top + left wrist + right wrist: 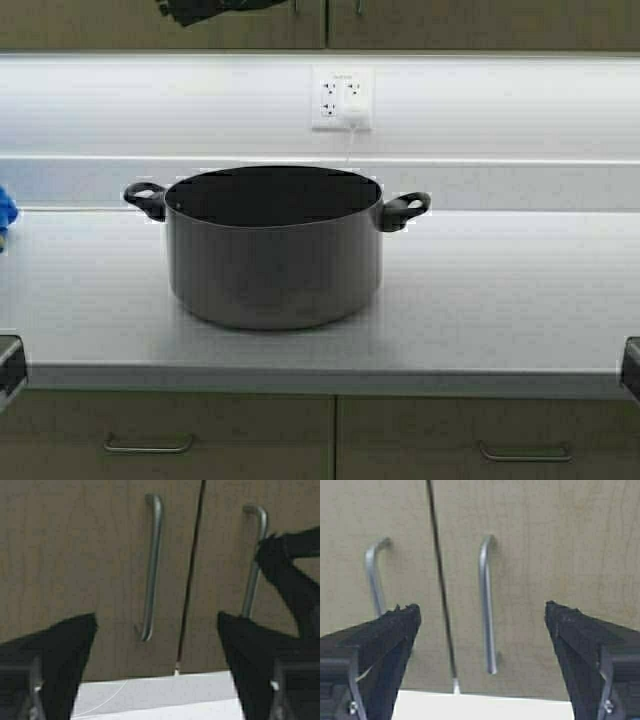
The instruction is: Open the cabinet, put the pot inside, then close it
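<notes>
The grey pot [273, 250] with two black loop handles stands upright in the middle of the counter [500, 300]. The cabinet [450, 25] hangs above it with both doors closed; it also shows in the left wrist view [75, 555] and the right wrist view [570, 540]. My left gripper [156, 620] is open and empty, raised in front of the left door's silver handle [152, 565]. My right gripper [481, 607] is open and empty in front of the right door's handle [487, 605]. A black gripper part [200, 10] shows at the top of the high view.
A wall outlet with a white plug [343, 100] sits behind the pot. A blue object [5, 215] lies at the counter's left edge. Base cabinets with bar pulls [148, 443] are below the counter. The right arm's finger [290, 575] reaches into the left wrist view.
</notes>
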Controlling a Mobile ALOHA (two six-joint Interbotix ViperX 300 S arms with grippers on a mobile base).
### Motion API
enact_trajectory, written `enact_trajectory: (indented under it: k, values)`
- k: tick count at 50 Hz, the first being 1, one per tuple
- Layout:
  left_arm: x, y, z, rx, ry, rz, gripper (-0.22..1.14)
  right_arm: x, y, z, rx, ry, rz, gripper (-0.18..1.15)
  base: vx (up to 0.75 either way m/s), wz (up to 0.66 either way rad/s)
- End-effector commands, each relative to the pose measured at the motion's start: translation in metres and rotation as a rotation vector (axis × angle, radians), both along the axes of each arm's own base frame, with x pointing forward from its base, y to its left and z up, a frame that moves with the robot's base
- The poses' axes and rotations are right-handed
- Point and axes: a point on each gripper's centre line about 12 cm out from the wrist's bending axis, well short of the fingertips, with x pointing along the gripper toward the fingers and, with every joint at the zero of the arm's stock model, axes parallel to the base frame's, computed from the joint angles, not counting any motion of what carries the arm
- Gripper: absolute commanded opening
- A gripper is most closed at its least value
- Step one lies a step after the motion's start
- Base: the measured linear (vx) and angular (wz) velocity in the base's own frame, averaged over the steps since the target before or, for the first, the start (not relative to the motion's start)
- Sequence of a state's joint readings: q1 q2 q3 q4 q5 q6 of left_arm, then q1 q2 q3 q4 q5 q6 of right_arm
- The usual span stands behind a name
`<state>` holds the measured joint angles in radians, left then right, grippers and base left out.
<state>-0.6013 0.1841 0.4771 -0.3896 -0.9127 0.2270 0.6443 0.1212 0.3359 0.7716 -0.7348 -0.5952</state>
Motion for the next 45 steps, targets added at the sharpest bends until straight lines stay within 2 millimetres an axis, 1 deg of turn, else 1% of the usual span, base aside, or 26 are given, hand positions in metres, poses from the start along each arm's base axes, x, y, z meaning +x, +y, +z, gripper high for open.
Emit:
enact_trajectory:
  k: [1,5,9,16,20,28,40,45]
  values:
    - [0.021,-0.011,0.013,-0.035,-0.046,0.020,1.02,0.018,-0.006,0.019,0.035,-0.040,-0.034,1.04,0.00,0.00]
    - [0.031,-0.014,0.009,-0.041,-0.044,0.037,1.02,0.028,-0.006,0.016,0.027,-0.038,-0.042,1.04,0.00,0.00]
    - [0.041,-0.016,0.005,-0.040,-0.045,0.052,1.02,0.036,-0.002,0.013,0.008,-0.033,-0.041,1.04,0.00,0.00]
    - [0.051,-0.021,0.001,-0.047,-0.046,0.063,1.02,0.044,0.003,0.012,-0.021,-0.041,-0.051,1.04,0.00,0.00]
    - [0.056,-0.018,0.001,-0.062,-0.050,0.085,1.02,0.049,0.006,0.013,-0.017,-0.043,-0.059,1.04,0.00,0.00]
    - [0.063,-0.015,0.005,-0.067,-0.071,0.107,1.01,0.055,0.009,0.015,-0.005,-0.046,-0.067,1.04,0.01,0.00]
    - [0.074,-0.011,0.003,-0.076,-0.076,0.125,1.01,0.064,0.011,0.024,0.014,-0.072,-0.074,1.04,0.00,0.00]
    - [0.076,-0.010,0.002,-0.075,-0.077,0.127,0.99,0.064,0.011,0.026,0.017,-0.076,-0.075,1.03,-0.01,-0.01]
